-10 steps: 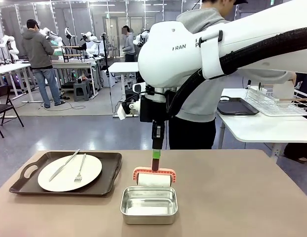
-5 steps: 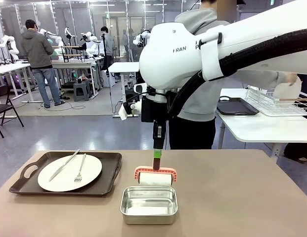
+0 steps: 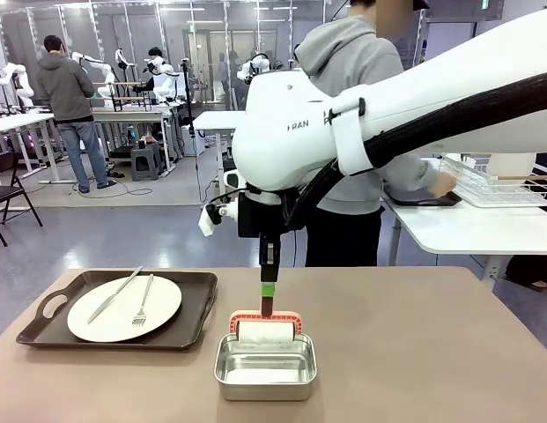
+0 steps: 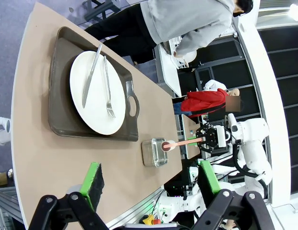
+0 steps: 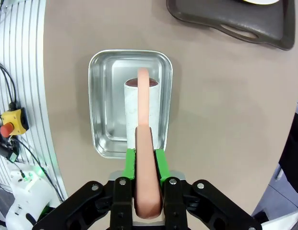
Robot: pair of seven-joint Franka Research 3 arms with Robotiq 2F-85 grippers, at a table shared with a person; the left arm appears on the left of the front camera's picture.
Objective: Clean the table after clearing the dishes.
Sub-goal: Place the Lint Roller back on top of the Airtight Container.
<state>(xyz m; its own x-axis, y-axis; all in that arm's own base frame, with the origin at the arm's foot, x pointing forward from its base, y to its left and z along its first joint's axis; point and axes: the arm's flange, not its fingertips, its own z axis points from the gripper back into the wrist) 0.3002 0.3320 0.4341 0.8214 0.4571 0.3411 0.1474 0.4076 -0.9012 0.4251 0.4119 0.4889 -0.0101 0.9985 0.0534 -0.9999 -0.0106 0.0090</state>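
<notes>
Tray [image 3: 203, 300] sits at the left end of the table [image 3: 414, 352], with a white plate [image 3: 119, 328] on it carrying a knife [image 3: 114, 295] and fork [image 3: 143, 304]. We see the left gripper [image 4: 149, 178] gaping wide, empty, well apart from the tray. In the centre is a steel pan [image 3: 265, 377]; the right gripper [image 3: 268, 286] is clamped on a pink-handled roller [image 3: 267, 328], white roll just over the pan. At right, a person [image 3: 352, 79] reaches to a white side table [image 3: 449, 231].
</notes>
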